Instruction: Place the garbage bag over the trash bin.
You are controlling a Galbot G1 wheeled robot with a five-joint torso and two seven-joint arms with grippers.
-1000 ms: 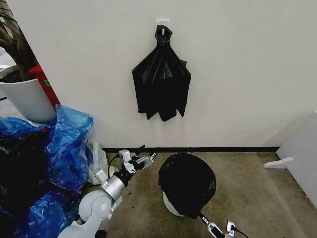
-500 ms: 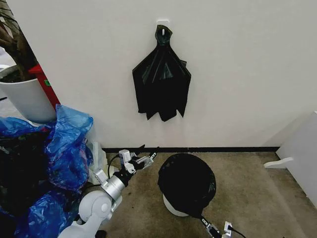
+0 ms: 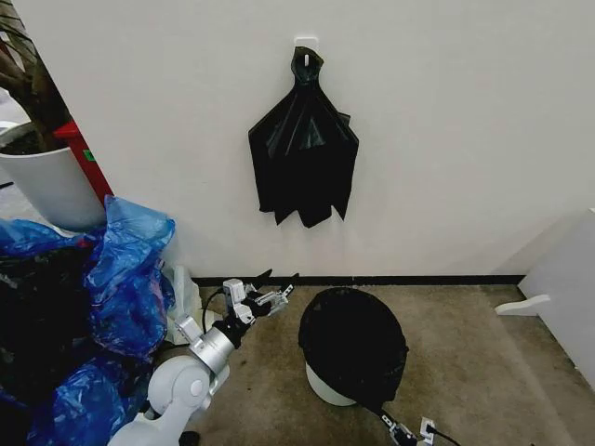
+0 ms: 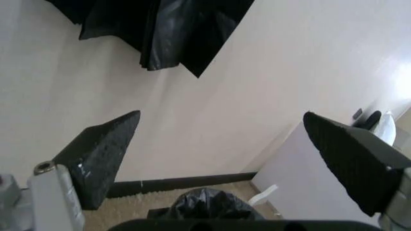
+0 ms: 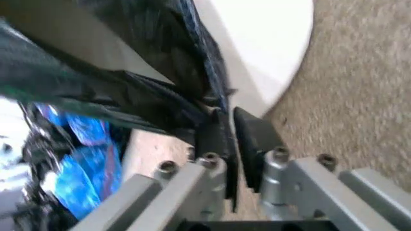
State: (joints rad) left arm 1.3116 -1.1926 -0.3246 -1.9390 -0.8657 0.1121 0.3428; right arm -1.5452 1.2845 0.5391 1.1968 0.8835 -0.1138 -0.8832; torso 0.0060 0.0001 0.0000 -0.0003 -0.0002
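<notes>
The garbage bag [image 3: 352,344] is draped over the trash bin [image 3: 327,387], which stands on the carpeted floor [image 3: 483,372] near the wall [image 3: 446,139]; the black film covers the bin's top and most of its side, and a strip of cream plastic shows at the base. The right hand [image 5: 230,132] is low, just beside the bin's foot, with its fingers closed nearly together on a fold of the bag's lower edge — the black film is pinched between the two dark pads [image 5: 253,137], touching both. In the head view this hand [image 3: 398,430] sits below the bin at the frame's bottom edge. The left hand [image 3: 277,295] hovers off to the bin's left, apart from it, fingers spread wide and holding nothing; its wrist view shows the two black fingertips [image 4: 103,154] far apart with the covered bin beyond them. Above that hand, on the wall, hangs a bunch of black bags [image 3: 303,149] from a hook [image 3: 305,44]. Blue plastic bags [image 3: 121,269] are heaped farther to its left, below a white plant pot [image 3: 51,186].
</notes>
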